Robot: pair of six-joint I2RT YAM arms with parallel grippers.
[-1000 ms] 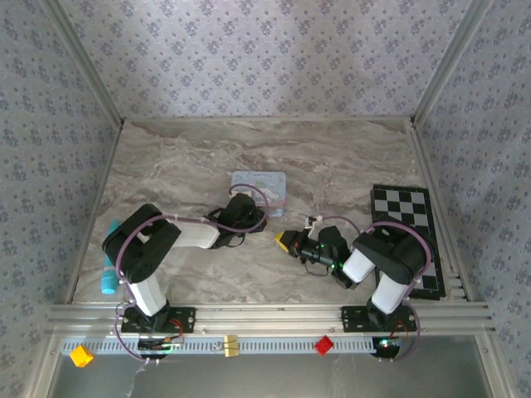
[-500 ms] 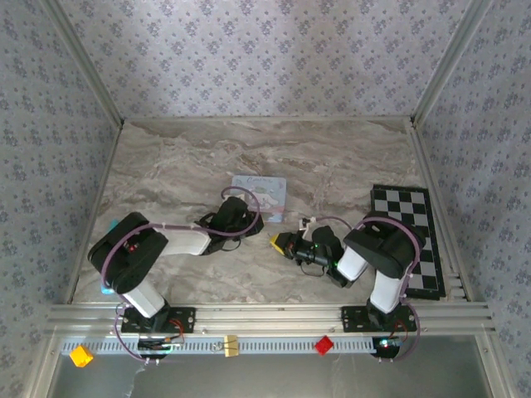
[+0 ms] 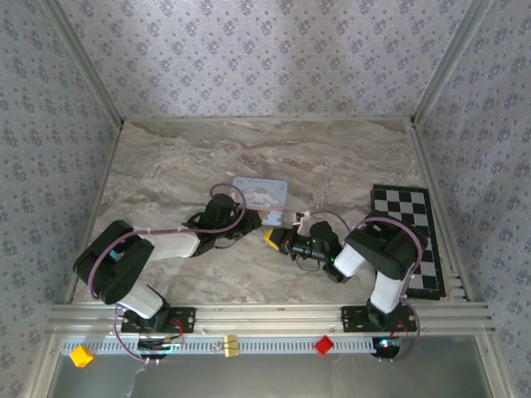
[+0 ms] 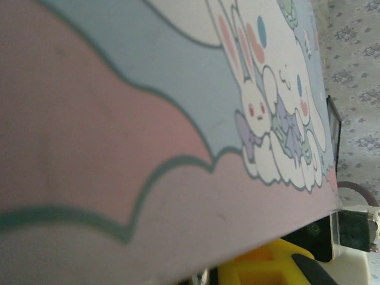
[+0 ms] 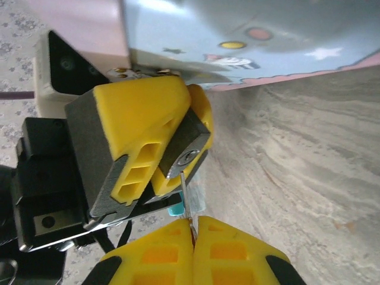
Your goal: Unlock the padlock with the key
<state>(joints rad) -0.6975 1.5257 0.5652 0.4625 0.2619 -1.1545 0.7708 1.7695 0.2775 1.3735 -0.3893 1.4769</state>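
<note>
**Key at the keyhole, both pairs of fingers closed**

The marble table [image 3: 332,157] carries two arms, both reaching in toward its middle. One checkerboard [image 3: 408,217] lies flat along the right edge. One pale blue cartoon-printed tin [image 3: 260,192] lies near the centre with its printed face up. What is inside it cannot be told.

The left fingers [image 5: 178,110] are closed on the padlock [image 5: 185,149], pinching the small dark body between their two yellow pads. The keyhole face is turned toward the right arm. The single padlock sits just off the tin's near edge, on the side toward the table's front edge.

The right fingers [image 5: 199,231] are pressed fully together on the one key [image 5: 184,196], with no gap between them. Its thin blade stands out from between the tips and its end meets the keyhole. How deep it sits cannot be told.

On the rail along the front edge rest one yellow block [image 3: 80,356] and one red block [image 3: 323,344], well apart.
</note>
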